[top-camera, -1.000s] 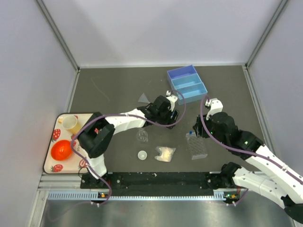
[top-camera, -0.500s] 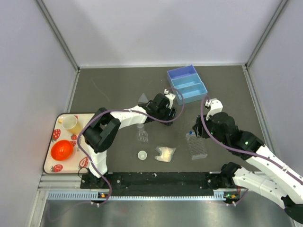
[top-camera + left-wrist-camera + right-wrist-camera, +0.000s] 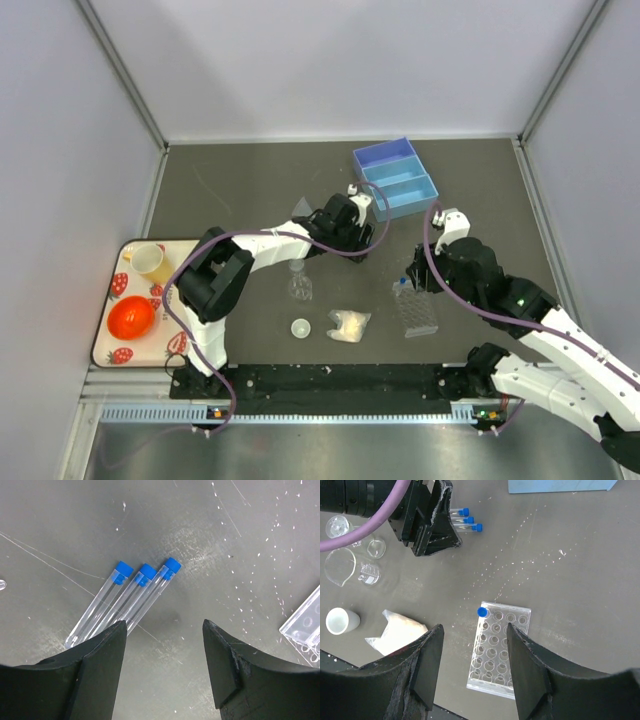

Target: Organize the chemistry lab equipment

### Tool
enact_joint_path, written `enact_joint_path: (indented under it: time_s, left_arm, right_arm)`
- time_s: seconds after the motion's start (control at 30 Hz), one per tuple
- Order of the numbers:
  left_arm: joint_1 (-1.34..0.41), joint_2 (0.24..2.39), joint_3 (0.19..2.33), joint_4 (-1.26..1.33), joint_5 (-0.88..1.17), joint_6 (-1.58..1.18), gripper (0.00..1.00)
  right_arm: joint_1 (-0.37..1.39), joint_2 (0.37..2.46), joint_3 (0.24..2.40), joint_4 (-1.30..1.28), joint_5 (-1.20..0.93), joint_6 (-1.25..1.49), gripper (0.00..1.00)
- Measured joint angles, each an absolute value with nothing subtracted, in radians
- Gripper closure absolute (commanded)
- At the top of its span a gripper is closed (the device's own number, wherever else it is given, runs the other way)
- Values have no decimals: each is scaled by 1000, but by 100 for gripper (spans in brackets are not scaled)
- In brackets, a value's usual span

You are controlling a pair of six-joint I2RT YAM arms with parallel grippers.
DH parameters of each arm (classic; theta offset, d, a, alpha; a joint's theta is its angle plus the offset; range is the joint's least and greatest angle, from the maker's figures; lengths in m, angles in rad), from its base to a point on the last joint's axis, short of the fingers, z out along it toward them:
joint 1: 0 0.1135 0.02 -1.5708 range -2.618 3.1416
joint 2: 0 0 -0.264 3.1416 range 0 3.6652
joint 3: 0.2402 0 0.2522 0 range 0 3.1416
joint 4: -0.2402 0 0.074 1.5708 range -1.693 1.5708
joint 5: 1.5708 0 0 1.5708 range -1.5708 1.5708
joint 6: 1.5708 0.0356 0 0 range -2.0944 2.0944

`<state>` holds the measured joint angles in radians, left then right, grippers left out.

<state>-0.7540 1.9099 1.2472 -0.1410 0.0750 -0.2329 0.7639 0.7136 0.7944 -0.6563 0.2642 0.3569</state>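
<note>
The rack [image 3: 500, 650] stood on the dark table with one blue-capped tube [image 3: 482, 612] upright in its far-left corner hole, the other holes bare. The right gripper [image 3: 474, 630] hung above the rack, jaws spread wide and holding nothing.

Beyond the rack and to its left lay three more tubes [image 3: 131, 596] – side by side, flat on the table, caps pointing away from the left gripper [image 3: 164, 630]. That gripper hovered just over them with its jaws apart and nothing between them; the tubes' lower ends ran under its left finger [image 3: 95, 665] (whether it touched them, I could not tell).

Left of the rack, near its front end, lay the packet [image 3: 397, 632], and just past that the white dish [image 3: 340, 621]. The clear flask [image 3: 300, 288] sat further left of the rack, behind the dish, with some other small glassware beside it.

Well behind the rack sat two blue bins [image 3: 395, 178], touching each other.
</note>
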Motion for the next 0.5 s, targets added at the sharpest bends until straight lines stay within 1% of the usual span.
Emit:
enact_joint_path:
  time_s: [0.5]
  left_arm:
    - [-754,1940,1270,-141,86,-233,34]
  right_arm:
    - [764,713,794,-656,259,349,46]
